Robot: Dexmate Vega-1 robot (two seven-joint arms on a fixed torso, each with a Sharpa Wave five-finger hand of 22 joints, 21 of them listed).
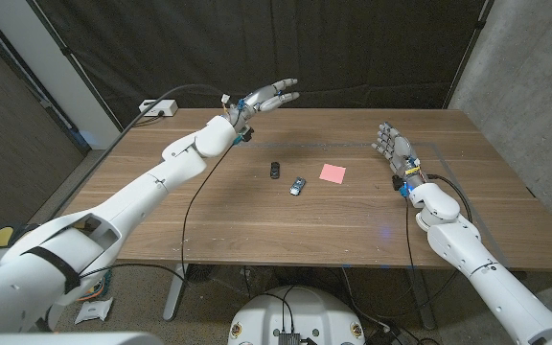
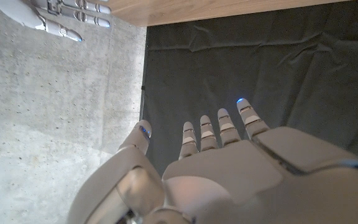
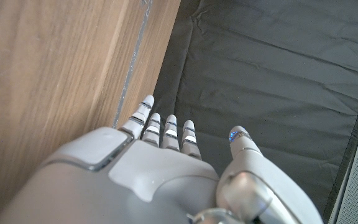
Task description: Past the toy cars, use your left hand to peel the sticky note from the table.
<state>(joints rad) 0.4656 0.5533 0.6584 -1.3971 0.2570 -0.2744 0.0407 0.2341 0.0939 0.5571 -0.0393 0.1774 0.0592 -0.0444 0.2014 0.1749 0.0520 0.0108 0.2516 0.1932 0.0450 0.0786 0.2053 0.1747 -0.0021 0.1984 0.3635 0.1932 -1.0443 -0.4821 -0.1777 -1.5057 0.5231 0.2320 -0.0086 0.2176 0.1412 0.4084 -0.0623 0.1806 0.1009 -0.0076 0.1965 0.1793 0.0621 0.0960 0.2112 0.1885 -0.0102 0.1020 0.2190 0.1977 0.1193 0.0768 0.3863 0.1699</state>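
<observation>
A pink sticky note (image 1: pixel 333 172) lies on the wooden table (image 1: pixel 257 216) right of centre. Two toy cars stand to its left: a black one (image 1: pixel 274 170) and a blue-and-black one (image 1: pixel 297 186). My left hand (image 1: pixel 268 97) is raised above the table's far edge, well behind and left of the cars, fingers spread and holding nothing; its palm (image 2: pixel 229 168) faces the wrist camera. My right hand (image 1: pixel 391 146) hovers edge-down above the table's right side, right of the note, fingers apart and empty; the same hand (image 3: pixel 166 162) appears beside the wood in the right wrist view.
A white power strip (image 1: pixel 158 108) with a cable sits at the table's far left corner. A black curtain (image 1: pixel 333 48) hangs behind the table, and a concrete wall (image 1: pixel 535 86) stands to the right.
</observation>
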